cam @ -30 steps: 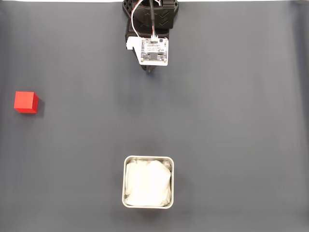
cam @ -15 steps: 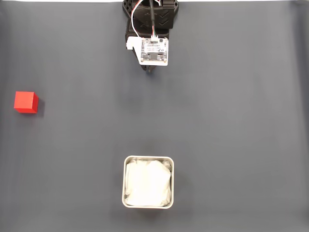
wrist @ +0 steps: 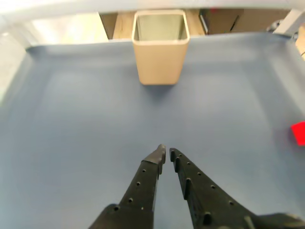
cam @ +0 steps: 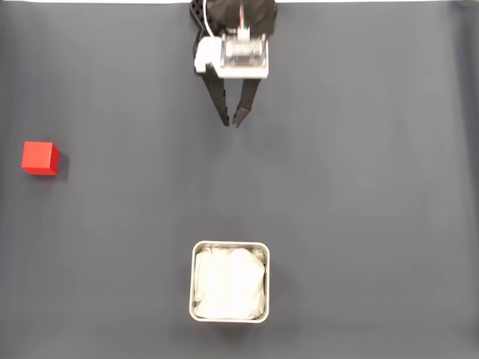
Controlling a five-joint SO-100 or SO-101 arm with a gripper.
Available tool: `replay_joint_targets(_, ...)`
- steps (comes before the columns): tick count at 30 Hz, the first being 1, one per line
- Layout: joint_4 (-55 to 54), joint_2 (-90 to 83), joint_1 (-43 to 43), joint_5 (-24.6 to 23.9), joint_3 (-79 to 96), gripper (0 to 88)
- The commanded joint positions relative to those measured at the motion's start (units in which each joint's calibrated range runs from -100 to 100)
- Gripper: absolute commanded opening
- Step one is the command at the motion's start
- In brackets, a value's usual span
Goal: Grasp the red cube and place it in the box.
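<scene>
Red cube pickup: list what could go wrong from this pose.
1. The cube sits far off to the fixed view's left edge, while the pincer points toward the box. A long swing is needed, and reach may be marginal.
2. The fingers are nearly closed. Unless they open first, they would likely push the cube rather than straddle it.
3. In the wrist view the cube is cut off at the right edge, so aiming by that camera is poor.

Red cube (wrist: 299,133) cut off by wrist view's right edge.
</scene>
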Motion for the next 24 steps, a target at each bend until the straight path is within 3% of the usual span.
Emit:
replay_joint_targets(1, -1.4, 7.6, -0.8, -0.1, -15.2, 0.1)
replay_joint_targets(17, 9.7, 34.3, 2.1, 0.1, -50.8, 0.6)
replay_joint_targets(24, 13.3, 41.4, 6.5, 0.0, -58.8, 0.5)
